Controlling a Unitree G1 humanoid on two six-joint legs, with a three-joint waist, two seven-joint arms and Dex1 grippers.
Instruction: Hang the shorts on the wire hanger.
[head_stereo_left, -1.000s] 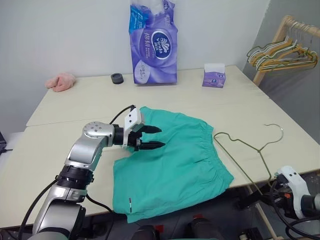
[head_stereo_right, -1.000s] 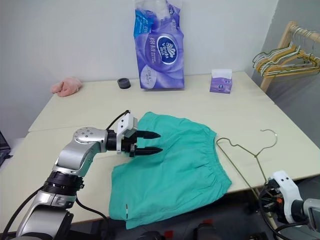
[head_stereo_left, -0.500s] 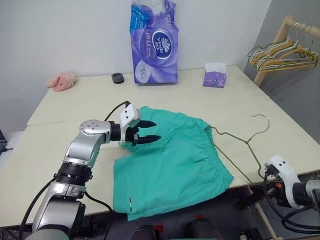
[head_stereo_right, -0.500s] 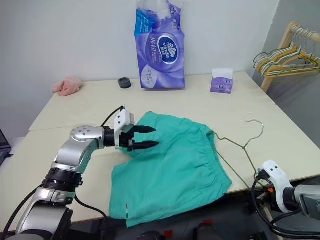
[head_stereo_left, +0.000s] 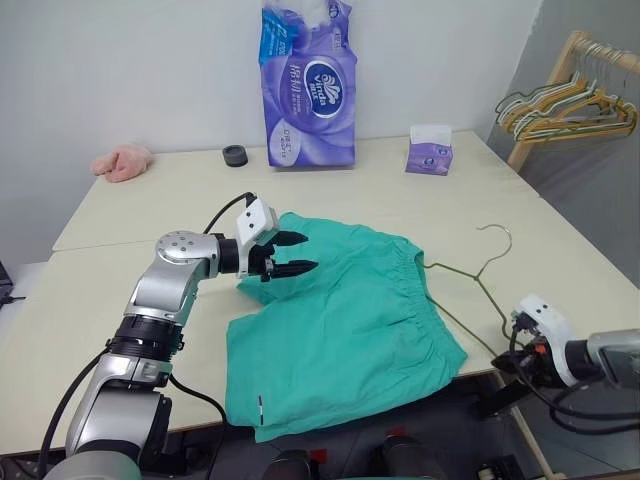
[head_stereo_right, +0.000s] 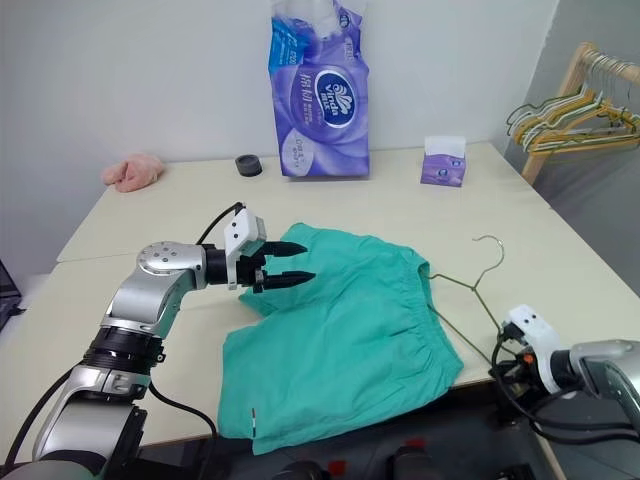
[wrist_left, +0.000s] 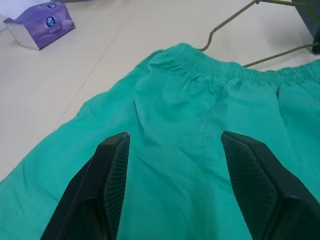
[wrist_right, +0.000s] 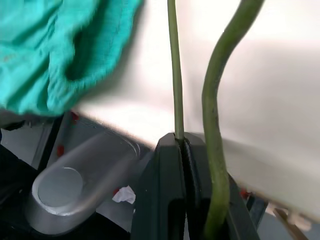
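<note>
The teal-green shorts (head_stereo_left: 340, 330) lie flat on the beige table (head_stereo_left: 150, 210), with the gathered waistband on the right and a small white tag at the front hem. My left gripper (head_stereo_left: 308, 252) hovers open over the far left part of the shorts (wrist_left: 170, 100), nothing between its fingers. The wire hanger (head_stereo_left: 478, 276) is held a little above the table just right of the waistband, its hook pointing to the far side. One end of the hanger reaches the waistband. At the table's front right edge my right gripper (wrist_right: 184, 145) is shut on the hanger's wire (wrist_right: 175, 75).
A tall purple tissue pack (head_stereo_left: 308, 85), a small purple tissue box (head_stereo_left: 430, 152), a black round object (head_stereo_left: 234, 156) and a pink cloth (head_stereo_left: 122, 162) stand along the far side. A wooden rack with bunched hangers (head_stereo_left: 565, 105) stands beyond the table's right edge.
My right gripper has moved in toward the table with the hanger, moving it left and away so it now reaches the waistband. The left gripper has drifted slightly toward the far left, still open.
</note>
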